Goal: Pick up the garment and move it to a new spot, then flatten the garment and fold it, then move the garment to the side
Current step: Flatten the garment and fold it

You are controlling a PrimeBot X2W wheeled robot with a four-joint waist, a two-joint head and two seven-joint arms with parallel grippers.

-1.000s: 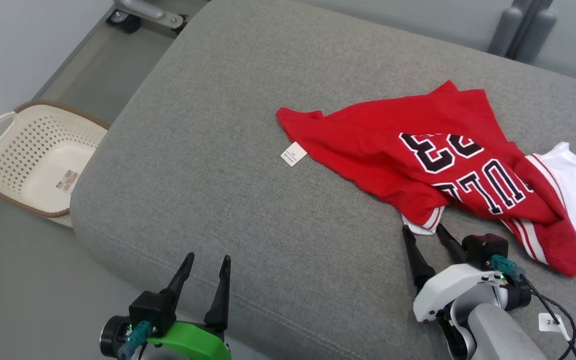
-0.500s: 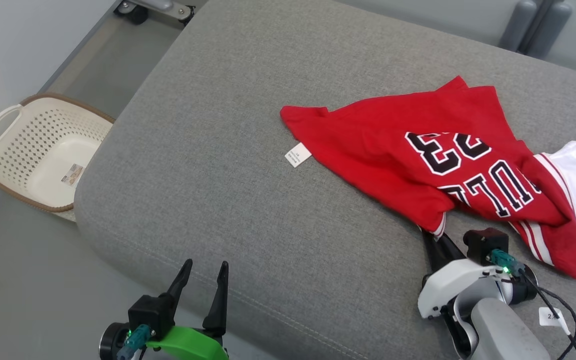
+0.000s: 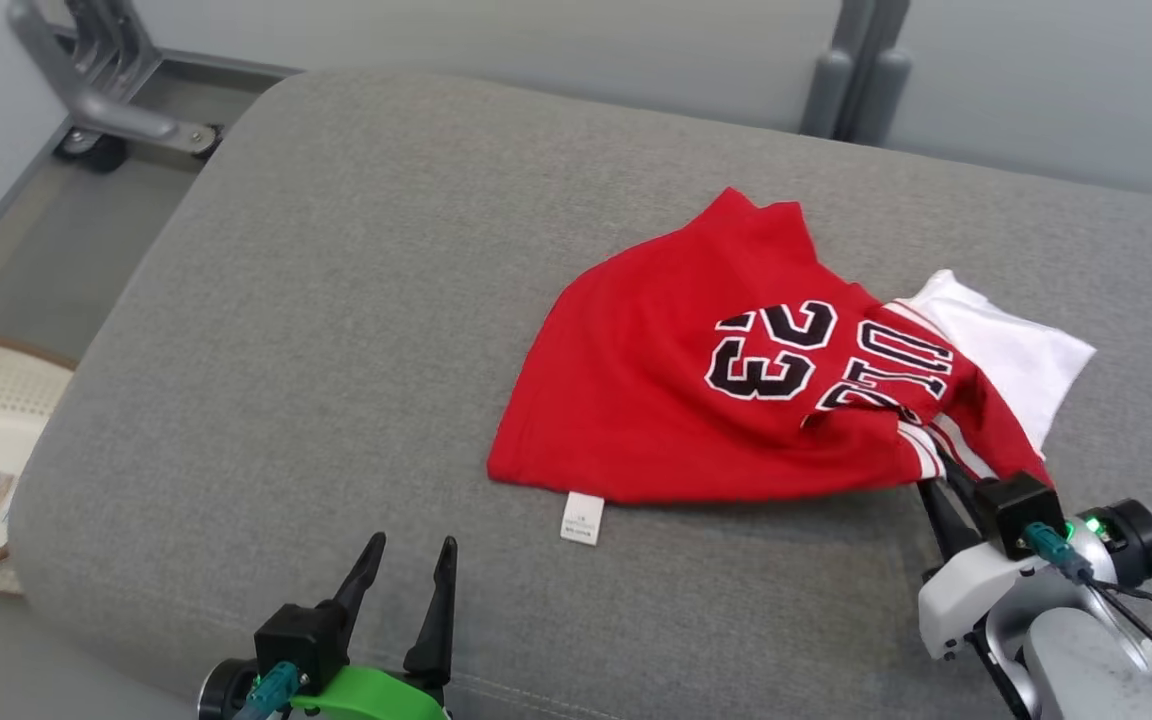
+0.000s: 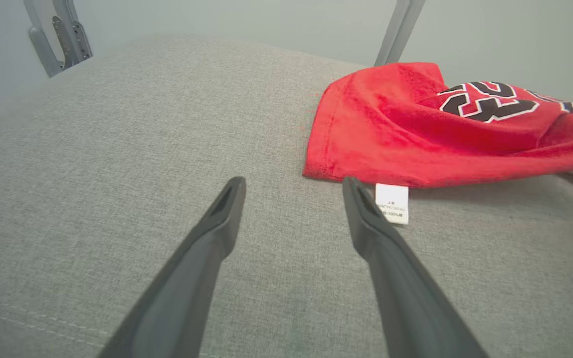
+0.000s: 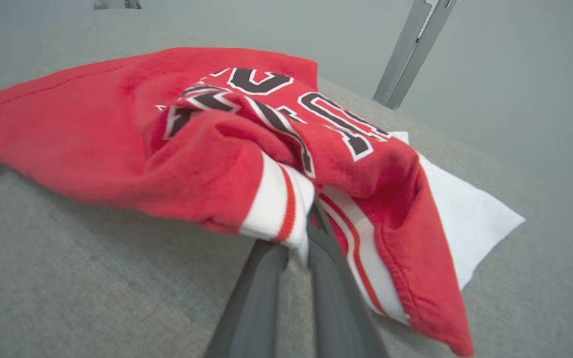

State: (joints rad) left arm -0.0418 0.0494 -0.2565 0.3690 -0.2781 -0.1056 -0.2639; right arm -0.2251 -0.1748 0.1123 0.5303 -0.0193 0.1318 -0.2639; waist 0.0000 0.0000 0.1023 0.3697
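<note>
One red garment (image 3: 656,420) (white label (image 3: 582,517) at its hem) crumpled on grey cushioned surface (image 3: 316,300), right gripper (image 3: 936,482) clamped on its striped sleeve cuff (image 3: 921,452), left gripper (image 3: 413,543) spread wide

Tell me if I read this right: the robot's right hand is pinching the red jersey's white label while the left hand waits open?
No: the right hand is shut on the striped cuff of the jersey, as the right wrist view shows. The white label lies free; the left hand is open.
</note>
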